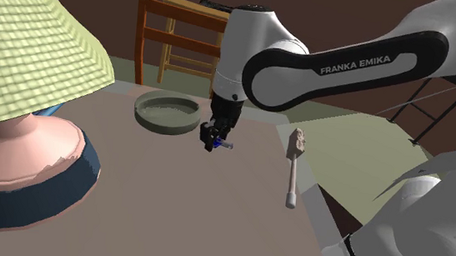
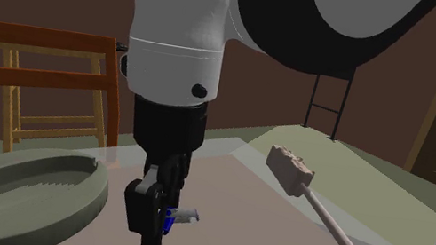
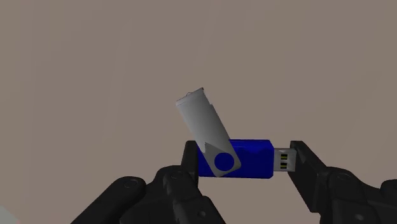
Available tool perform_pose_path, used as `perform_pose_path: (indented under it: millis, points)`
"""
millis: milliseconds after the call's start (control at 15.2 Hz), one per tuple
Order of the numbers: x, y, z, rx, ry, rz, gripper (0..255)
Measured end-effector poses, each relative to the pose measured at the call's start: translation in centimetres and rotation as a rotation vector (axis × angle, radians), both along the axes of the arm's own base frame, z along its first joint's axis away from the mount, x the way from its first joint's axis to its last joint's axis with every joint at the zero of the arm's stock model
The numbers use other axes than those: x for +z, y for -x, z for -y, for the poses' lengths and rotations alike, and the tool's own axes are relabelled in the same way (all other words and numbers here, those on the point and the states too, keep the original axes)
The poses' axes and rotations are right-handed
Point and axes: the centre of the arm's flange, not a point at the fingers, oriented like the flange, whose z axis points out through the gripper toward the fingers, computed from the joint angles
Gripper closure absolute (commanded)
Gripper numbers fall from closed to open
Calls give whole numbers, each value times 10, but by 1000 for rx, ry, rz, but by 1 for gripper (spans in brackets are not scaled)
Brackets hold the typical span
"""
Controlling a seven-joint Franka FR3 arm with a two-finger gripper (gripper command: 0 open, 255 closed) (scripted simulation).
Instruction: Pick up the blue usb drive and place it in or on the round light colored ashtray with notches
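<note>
My black gripper (image 1: 215, 138) (image 2: 158, 216) (image 3: 245, 153) is shut on the blue usb drive (image 1: 224, 145) (image 2: 178, 218) (image 3: 249, 159), holding it end to end a little above the brown tabletop. The drive's grey swivel cover (image 3: 203, 121) is swung out away from the fingers, and its metal plug sits against one finger. The round grey-green ashtray (image 1: 148, 117) (image 2: 93, 187) lies just beyond the gripper toward the shoulder view's left, close to the table's far edge. Nothing lies in the ashtray.
A big lamp (image 1: 20, 90) with a pink and blue base fills the shoulder view's left. A long-handled brush (image 1: 293, 166) (image 2: 324, 210) lies on the table to the gripper's right. A wooden chair (image 1: 183, 36) (image 2: 36, 70) stands behind the ashtray.
</note>
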Motion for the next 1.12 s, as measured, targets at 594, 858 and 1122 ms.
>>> perform_pose_path:
  millis: [594,858,1122]
  points:
    - [40,-2,0,-3,4,-6,255]
    - [59,-2,2,-3,4,-6,255]
    - [82,-1,2,-3,4,-6,255]
